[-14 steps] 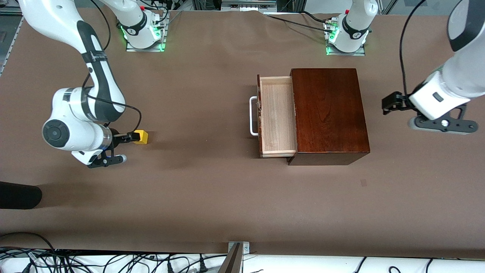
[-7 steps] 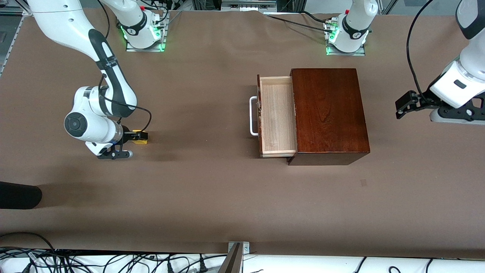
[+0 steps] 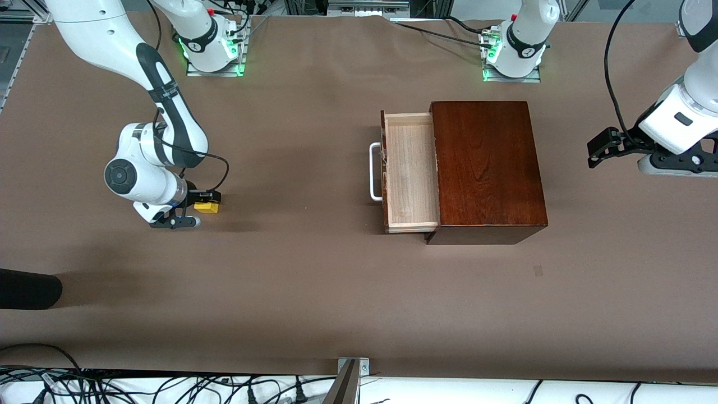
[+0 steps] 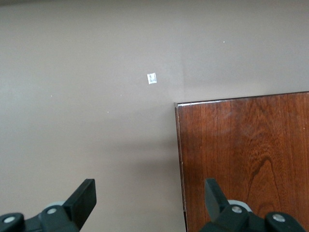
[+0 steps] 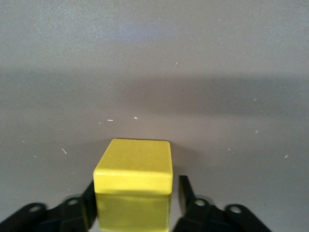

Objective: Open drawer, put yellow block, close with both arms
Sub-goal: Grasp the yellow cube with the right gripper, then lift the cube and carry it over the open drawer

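The yellow block (image 3: 207, 207) sits on the brown table toward the right arm's end. My right gripper (image 3: 208, 200) is low over it. In the right wrist view its open fingers (image 5: 186, 193) straddle the block (image 5: 134, 166), with a gap on one side. The drawer (image 3: 409, 168) stands pulled out of the mahogany box (image 3: 488, 168), its light-wood tray empty and its white handle (image 3: 374, 171) facing the right arm's end. My left gripper (image 3: 595, 152) is open and empty, over the table at the left arm's end beside the box (image 4: 241, 159).
A black object (image 3: 28, 289) lies near the table's front edge at the right arm's end. A small dark mark (image 3: 538, 270) is on the table nearer the camera than the box. Cables run along the front edge.
My right gripper has moved onto the yellow block, so its fingers now straddle it. My left arm has drawn away from the box toward its end of the table.
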Available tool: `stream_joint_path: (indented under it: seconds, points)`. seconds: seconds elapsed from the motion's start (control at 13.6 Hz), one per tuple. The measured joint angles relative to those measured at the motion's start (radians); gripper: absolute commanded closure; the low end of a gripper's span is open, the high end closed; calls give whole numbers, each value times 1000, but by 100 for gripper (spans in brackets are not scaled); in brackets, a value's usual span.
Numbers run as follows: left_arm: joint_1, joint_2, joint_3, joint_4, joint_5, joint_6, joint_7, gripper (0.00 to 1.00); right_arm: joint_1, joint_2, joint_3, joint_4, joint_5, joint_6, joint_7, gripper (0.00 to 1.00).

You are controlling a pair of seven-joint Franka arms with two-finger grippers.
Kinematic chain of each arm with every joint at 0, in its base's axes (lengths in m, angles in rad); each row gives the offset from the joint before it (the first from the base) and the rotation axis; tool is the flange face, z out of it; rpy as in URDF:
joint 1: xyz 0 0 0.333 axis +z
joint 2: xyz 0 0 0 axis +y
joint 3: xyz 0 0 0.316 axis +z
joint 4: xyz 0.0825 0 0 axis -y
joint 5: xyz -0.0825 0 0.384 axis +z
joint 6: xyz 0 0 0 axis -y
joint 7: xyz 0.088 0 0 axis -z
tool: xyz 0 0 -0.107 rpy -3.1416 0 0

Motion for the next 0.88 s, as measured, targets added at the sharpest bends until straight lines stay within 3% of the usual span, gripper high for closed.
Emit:
stream_joint_path:
  seconds: [0.07, 0.29, 0.52, 0.88]
  points:
    - [0, -1, 1, 0, 0, -3, 0, 0, 0, -1, 1, -1, 0, 3, 1, 100]
    - [1, -3, 2, -1, 0, -7, 0, 0, 3, -28, 8, 10, 0, -4, -7, 100]
    - [1, -4, 1, -1, 0, -8, 0, 0, 5, -107, 23, 54, 0, -104, -47, 100]
    - [1, -4, 1, -1, 0, -8, 0, 0, 31, -155, 95, 283, -1, -302, -61, 100]
